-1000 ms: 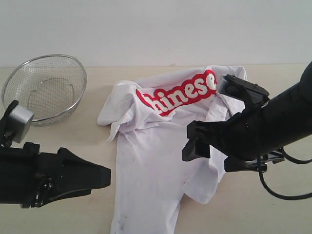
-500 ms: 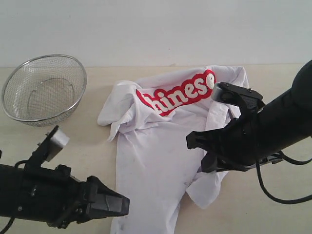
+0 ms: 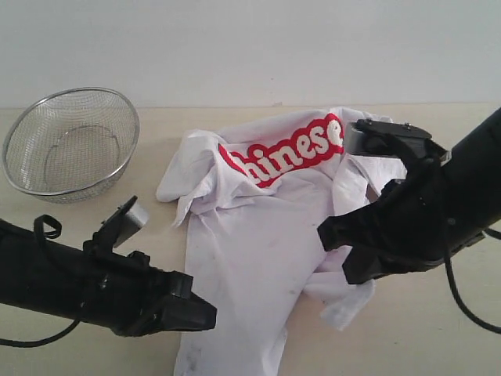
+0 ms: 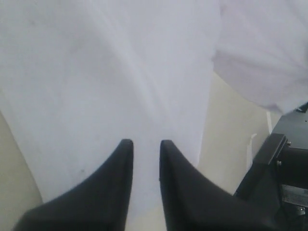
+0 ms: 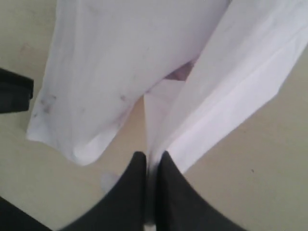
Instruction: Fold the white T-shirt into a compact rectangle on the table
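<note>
The white T-shirt [image 3: 258, 235] lies wrinkled on the table [image 3: 438, 337], its red-outlined lettering [image 3: 286, 153] toward the far side. My right gripper [image 3: 338, 251] is shut on a fold at the shirt's right edge, and the cloth [image 5: 120, 62] hangs from the pinch [image 5: 153, 156] a little above the tabletop. My left gripper [image 3: 205, 316] has reached the lower left edge of the shirt. Its fingers stand a little apart [image 4: 146, 144] over flat white fabric [image 4: 96, 72], with nothing pinched between them.
A silver wire-mesh bowl [image 3: 70, 141] stands at the back left, apart from the shirt. A pale wall rises behind the table's far edge. The right arm's black body [image 4: 284, 168] shows close by in the left wrist view.
The left arm has swung right and down until its fingertips reach the shirt's lower left edge. The right gripper has shifted right, drawing the shirt's right flap with it.
</note>
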Controlling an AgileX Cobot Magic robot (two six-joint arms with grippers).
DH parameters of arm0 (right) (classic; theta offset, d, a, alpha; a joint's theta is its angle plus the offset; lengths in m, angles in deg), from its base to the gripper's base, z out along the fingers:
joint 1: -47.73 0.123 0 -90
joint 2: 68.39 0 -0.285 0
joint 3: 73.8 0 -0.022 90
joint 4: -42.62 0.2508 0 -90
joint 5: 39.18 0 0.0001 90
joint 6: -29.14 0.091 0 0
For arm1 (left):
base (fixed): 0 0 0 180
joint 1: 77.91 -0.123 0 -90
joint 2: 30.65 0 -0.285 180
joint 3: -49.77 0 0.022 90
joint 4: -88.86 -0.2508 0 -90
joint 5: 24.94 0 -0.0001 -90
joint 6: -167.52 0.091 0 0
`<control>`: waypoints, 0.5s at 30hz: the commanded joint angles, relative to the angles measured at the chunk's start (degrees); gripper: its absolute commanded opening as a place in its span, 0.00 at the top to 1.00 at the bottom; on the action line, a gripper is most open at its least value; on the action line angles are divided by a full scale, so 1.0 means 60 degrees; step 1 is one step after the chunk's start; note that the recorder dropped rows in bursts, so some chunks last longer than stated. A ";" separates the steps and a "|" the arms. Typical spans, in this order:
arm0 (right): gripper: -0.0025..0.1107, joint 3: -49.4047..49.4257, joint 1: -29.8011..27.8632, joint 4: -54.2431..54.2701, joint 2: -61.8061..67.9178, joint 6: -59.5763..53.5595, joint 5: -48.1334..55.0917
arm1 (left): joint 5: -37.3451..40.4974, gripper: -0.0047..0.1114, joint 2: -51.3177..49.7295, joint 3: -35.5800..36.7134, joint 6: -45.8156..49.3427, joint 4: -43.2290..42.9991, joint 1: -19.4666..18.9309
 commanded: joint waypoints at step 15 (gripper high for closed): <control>0.98 -0.0524 -0.1203 -0.4743 -0.0277 0.1240 0.3323 | -0.0603 0.80 -0.1237 -0.0260 0.0503 0.0093 0.0080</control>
